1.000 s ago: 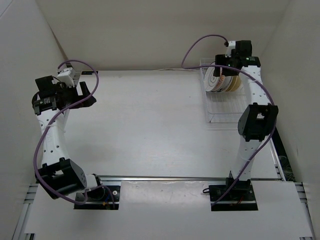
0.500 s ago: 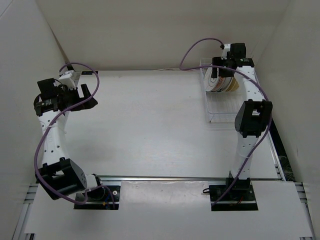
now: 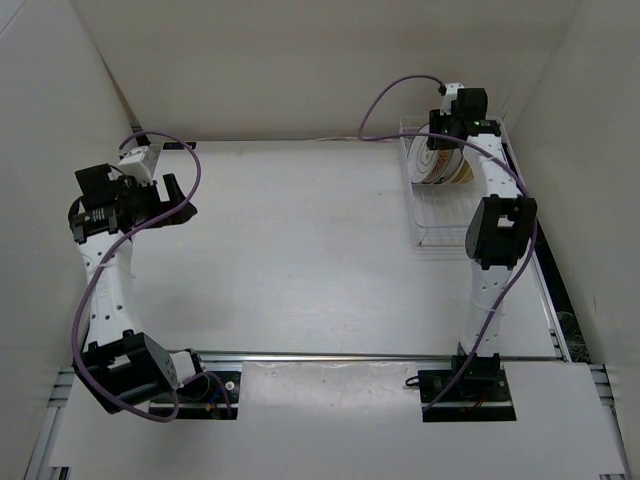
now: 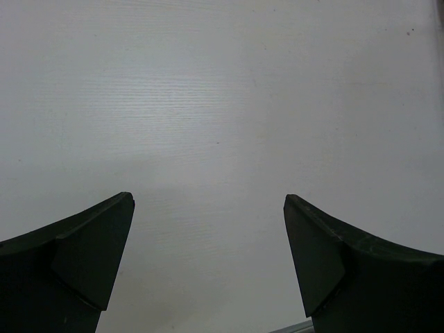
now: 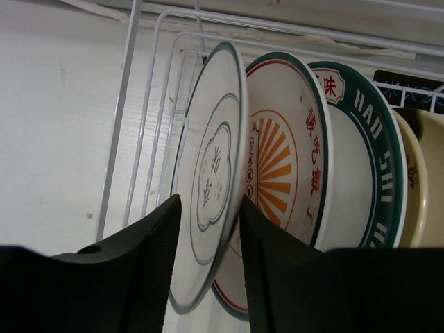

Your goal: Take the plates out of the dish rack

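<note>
The white wire dish rack (image 3: 441, 222) stands at the back right of the table. Several plates (image 3: 441, 166) stand on edge at its far end. In the right wrist view the nearest is a white plate with a grey-green rim (image 5: 208, 159). Behind it are a plate with an orange sunburst (image 5: 281, 166), a dark green-rimmed plate (image 5: 361, 173) and a cream plate (image 5: 420, 180). My right gripper (image 5: 208, 201) straddles the first plate's rim, one finger on each side, jaws still apart. It also shows in the top view (image 3: 447, 135). My left gripper (image 3: 176, 196) is open and empty over the bare table (image 4: 208, 201).
The rack's wire side (image 5: 128, 104) runs just left of the plates. White walls enclose the table at the left, back and right. The near part of the rack holds no plates. A purple cable (image 3: 395, 90) loops above the right arm.
My right gripper has moved slightly back and left over the plates, with its elbow drawing in. My left gripper has shifted a little nearer and stays open.
</note>
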